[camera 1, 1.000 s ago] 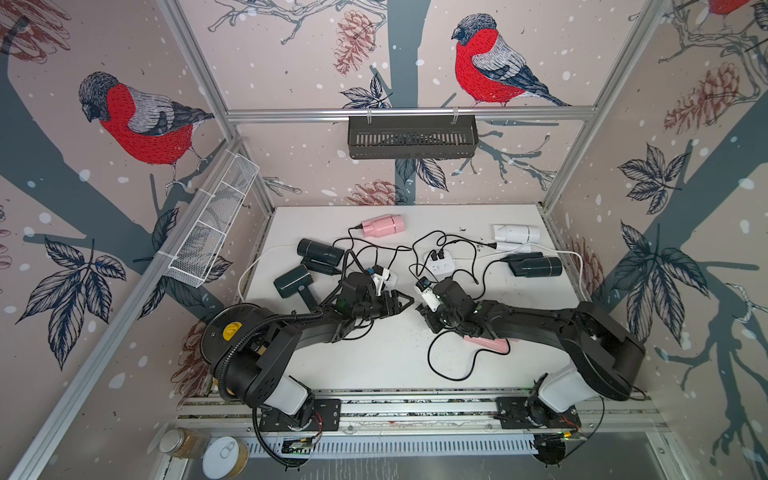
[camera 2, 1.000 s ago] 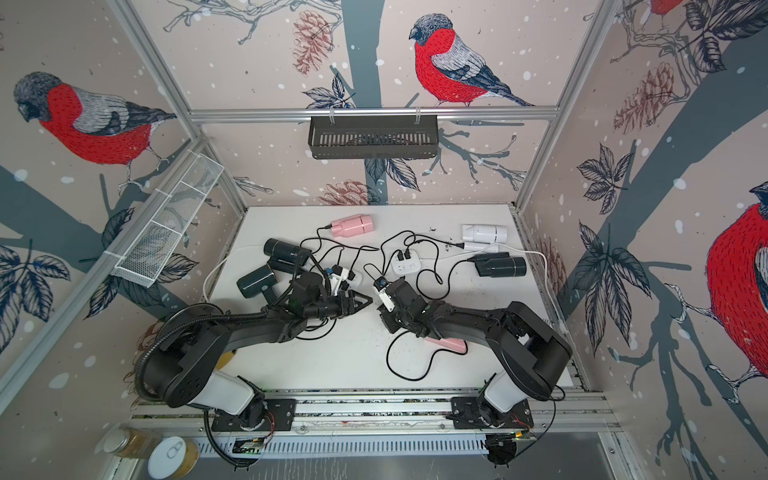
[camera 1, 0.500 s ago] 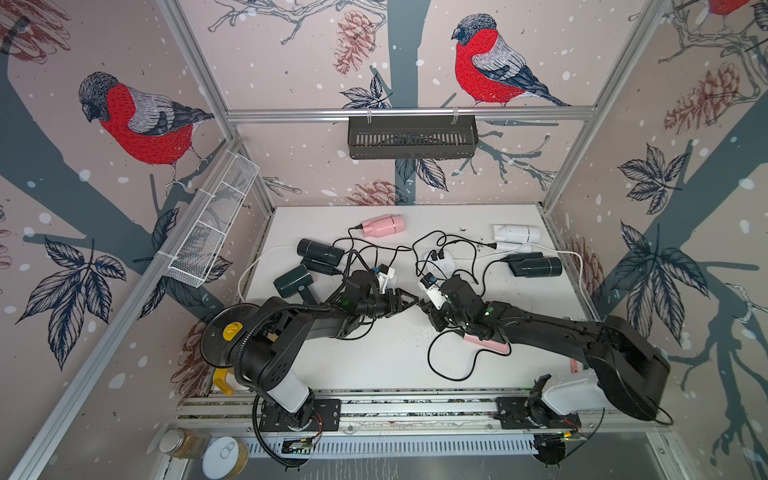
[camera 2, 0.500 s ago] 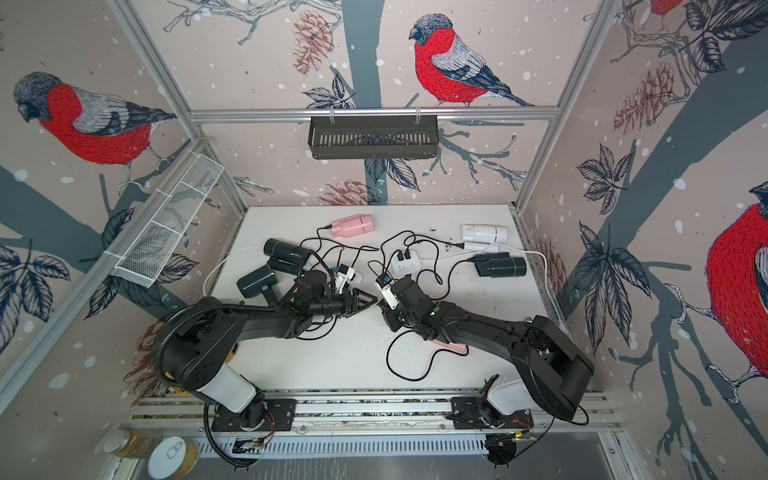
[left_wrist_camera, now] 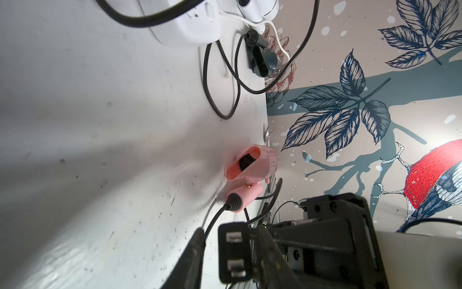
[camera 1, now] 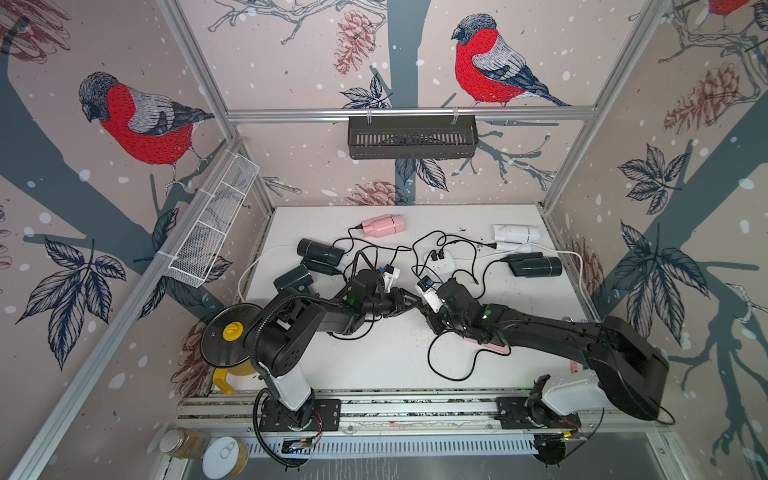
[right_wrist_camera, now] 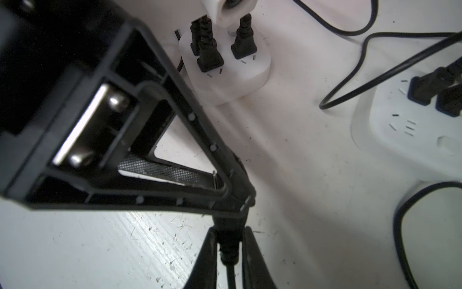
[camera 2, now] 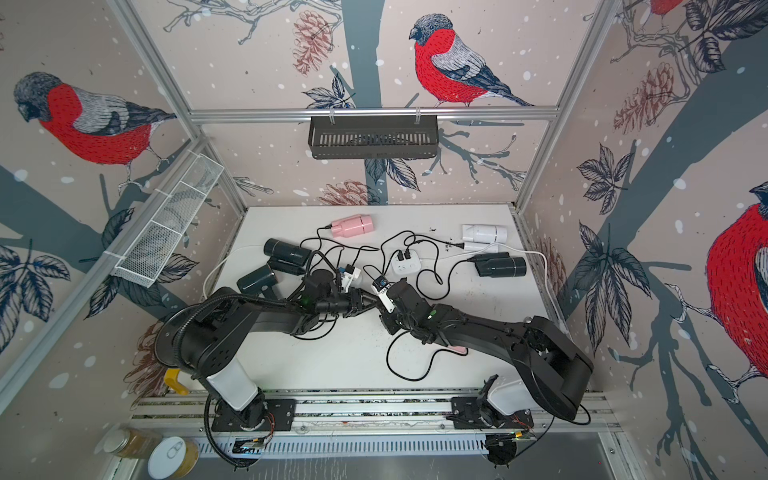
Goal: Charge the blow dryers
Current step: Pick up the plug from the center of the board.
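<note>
Both grippers meet at mid-table over one black plug (left_wrist_camera: pixel 233 252). My right gripper (right_wrist_camera: pixel 228 232) is shut on the plug's cord sleeve (right_wrist_camera: pixel 228 250). My left gripper (left_wrist_camera: pixel 228 230) has its jaws narrowly round the plug; one finger is against it and a thin gap shows at the other finger (left_wrist_camera: pixel 197 250). The cord runs to a pink blow dryer (left_wrist_camera: pixel 250 165), which lies partly under the right arm (camera 1: pixel 486 345). Other blow dryers lie behind: pink (camera 1: pixel 382 225), white (camera 1: pixel 515 233), and black (camera 1: pixel 320 252), (camera 1: pixel 293 277), (camera 1: pixel 536 266). In both top views the left gripper (camera 1: pixel 415 300) (camera 2: pixel 372 300) touches tips with the right gripper (camera 1: pixel 426 309).
Two white power strips (right_wrist_camera: pixel 225 72) (right_wrist_camera: pixel 410 135) hold several black plugs, and one shows in a top view (camera 1: pixel 440 262). Black cords tangle across the middle (camera 1: pixel 453 365). A black basket (camera 1: pixel 411 137) hangs on the back rail and a wire basket (camera 1: pixel 212 224) on the left wall.
My left gripper has moved right to the plug held by the right gripper, and its jaws have narrowed round it. The right gripper has stayed shut on the cord sleeve.
</note>
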`<state>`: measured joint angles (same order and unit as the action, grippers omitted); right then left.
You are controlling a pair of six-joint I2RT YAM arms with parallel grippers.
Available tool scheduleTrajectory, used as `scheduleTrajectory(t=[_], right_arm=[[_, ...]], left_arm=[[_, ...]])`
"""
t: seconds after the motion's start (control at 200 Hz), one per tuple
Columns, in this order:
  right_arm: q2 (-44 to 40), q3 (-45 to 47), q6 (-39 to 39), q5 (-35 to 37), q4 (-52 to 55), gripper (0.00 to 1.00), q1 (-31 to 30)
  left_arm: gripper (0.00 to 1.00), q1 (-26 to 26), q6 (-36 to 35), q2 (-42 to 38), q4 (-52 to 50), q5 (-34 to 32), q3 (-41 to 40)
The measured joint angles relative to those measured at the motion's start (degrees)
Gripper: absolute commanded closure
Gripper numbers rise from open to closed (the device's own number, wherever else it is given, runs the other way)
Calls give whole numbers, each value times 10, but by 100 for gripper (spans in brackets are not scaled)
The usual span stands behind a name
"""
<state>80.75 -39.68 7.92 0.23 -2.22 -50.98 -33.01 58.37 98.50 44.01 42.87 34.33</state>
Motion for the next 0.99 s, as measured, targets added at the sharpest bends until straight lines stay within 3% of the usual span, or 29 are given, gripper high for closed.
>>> scheduleTrajectory(t=[0.43,0.76,0.986], right_arm=[[3,0,-2,13,0,83,-3],[-27,6,16,1,-4,58,6],[-127,66,134,-73,-46,52,58]], left_arm=[[80,-5,2,8,3,4,4],[84,1,8,-4,8,4,6],[84,12,38,-19,64,-19,6]])
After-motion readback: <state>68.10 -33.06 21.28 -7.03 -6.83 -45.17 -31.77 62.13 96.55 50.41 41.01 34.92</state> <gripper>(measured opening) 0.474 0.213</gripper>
